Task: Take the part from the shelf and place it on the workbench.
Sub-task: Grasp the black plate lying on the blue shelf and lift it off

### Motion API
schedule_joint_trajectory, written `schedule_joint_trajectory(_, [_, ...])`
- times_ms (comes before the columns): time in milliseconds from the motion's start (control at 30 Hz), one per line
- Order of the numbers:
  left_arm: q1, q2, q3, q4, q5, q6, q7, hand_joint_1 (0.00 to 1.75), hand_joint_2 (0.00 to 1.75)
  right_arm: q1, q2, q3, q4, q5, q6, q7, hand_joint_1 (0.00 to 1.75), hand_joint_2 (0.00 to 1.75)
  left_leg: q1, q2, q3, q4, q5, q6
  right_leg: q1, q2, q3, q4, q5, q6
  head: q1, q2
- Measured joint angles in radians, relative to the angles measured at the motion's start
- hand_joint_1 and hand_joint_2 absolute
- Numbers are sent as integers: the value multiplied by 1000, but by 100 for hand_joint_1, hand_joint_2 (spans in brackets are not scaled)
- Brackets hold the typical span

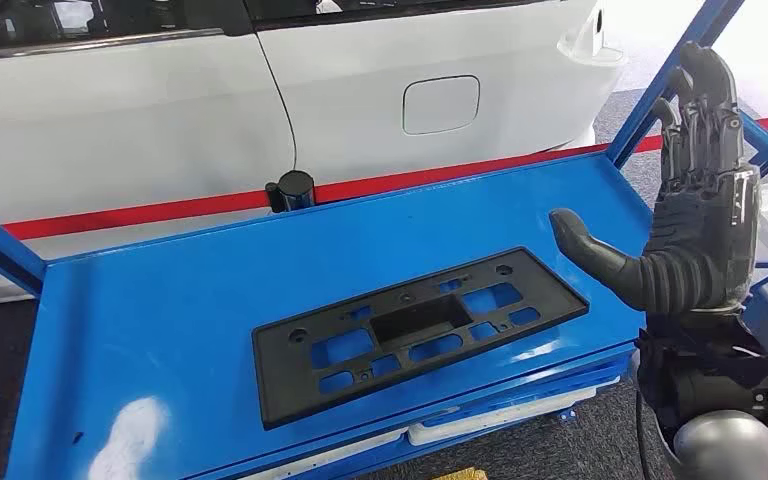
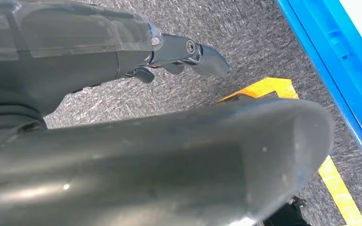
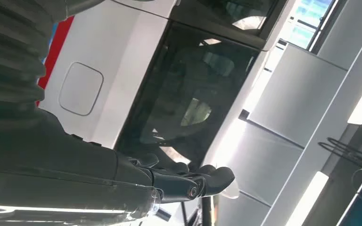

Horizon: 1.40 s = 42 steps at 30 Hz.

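In the head view the black part (image 1: 420,332) is lying flat near the front edge of the blue shelf (image 1: 160,300), within easy reach, while the right hand (image 1: 695,200) is standing upright beside the shelf's right end, thumb out, fingers straight and holding nothing, likely readying for a reach. In the left wrist view the left hand (image 2: 160,56) is hanging over grey carpet and a yellow floor marking (image 2: 264,89), its fingers apparently empty, though their spread is hard to tell. In the right wrist view the right hand's fingers (image 3: 207,179) are pointing towards a white car (image 3: 99,84), empty.
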Motion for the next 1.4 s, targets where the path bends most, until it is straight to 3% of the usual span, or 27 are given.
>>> schedule_joint_trajectory(600, [0,0,-9,0,0,-1,-1,0,0,-32,-67,62,-12,-9,11,10,0,175,0,-2,0,0,0,0,0,0,0,0,0,0,1,0])
schedule_joint_trajectory(733, [0,0,-13,0,-3,-3,-5,0,0,-83,-86,76,-10,-127,85,74,0,175,0,0,-1,0,0,0,0,0,0,0,0,0,1,0])
schedule_joint_trajectory(833, [0,-1,-14,0,-5,-5,-12,0,0,-174,-115,110,9,-267,181,159,0,175,0,3,0,0,0,0,0,0,0,0,0,0,1,0])
schedule_joint_trajectory(1000, [-1,-7,-14,0,-6,-4,-21,0,0,-308,-154,199,85,-390,288,260,0,175,1,6,-1,0,0,0,0,0,-1,1,0,0,2,0])
schedule_joint_trajectory(1133, [-3,-19,-15,0,3,17,7,0,0,-429,-165,331,182,-467,369,327,0,175,1,12,-2,-1,0,0,0,3,-2,2,0,0,0,0])
schedule_joint_trajectory(1400, [-3,-49,-15,0,29,37,105,0,0,-601,-104,639,357,-551,390,372,0,175,1,20,-2,-2,0,0,0,6,-4,3,0,0,1,0])
